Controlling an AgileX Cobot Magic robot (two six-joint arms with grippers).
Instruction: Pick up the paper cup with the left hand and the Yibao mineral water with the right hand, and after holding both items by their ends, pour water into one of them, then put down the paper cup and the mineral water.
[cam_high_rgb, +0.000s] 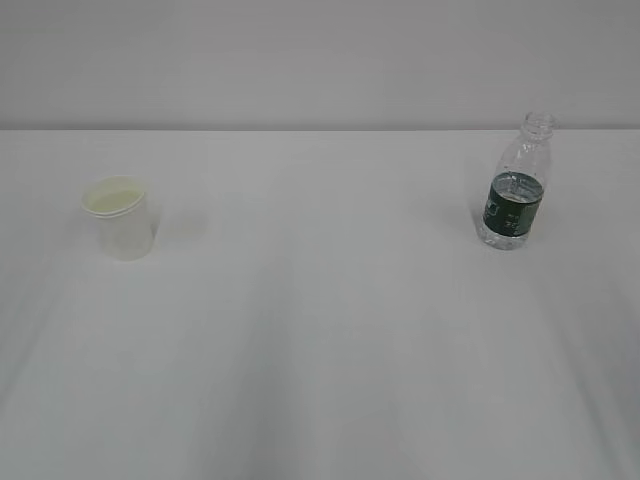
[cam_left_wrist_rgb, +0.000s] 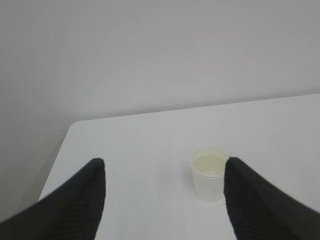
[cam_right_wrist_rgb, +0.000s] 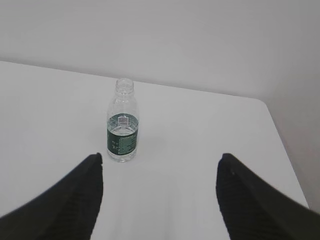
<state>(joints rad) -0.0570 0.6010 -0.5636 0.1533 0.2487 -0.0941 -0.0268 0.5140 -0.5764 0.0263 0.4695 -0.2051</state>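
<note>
While the paper cup (cam_high_rgb: 119, 217) stands upright on the left part of the white table (cam_high_rgb: 320, 350), its rolled rim faces up and its cream-white inside is visible. From my left wrist view the paper cup (cam_left_wrist_rgb: 209, 172) sits ahead of my left hand (cam_left_wrist_rgb: 165, 172), nearer the right finger than the left, and touches neither. My left fingers (cam_left_wrist_rgb: 82, 200) are spread wide apart and hold nothing (released state).

On the right part of the table, well apart from the cup, the Yibao mineral water (cam_high_rgb: 517, 182) stands upright with its neck uncapped and its dark green label band around the lower body. Water shows inside at about label height. From my right wrist view the bottle (cam_right_wrist_rgb: 122, 121) stands ahead of my right hand (cam_right_wrist_rgb: 160, 170), just beyond the left finger and well clear of the other, touching neither. My right fingers (cam_right_wrist_rgb: 250, 200) are likewise spread wide and empty (released state).

Neither hand appears in the exterior view. A plain pale wall (cam_high_rgb: 320, 60) rises behind the table's far edge.
</note>
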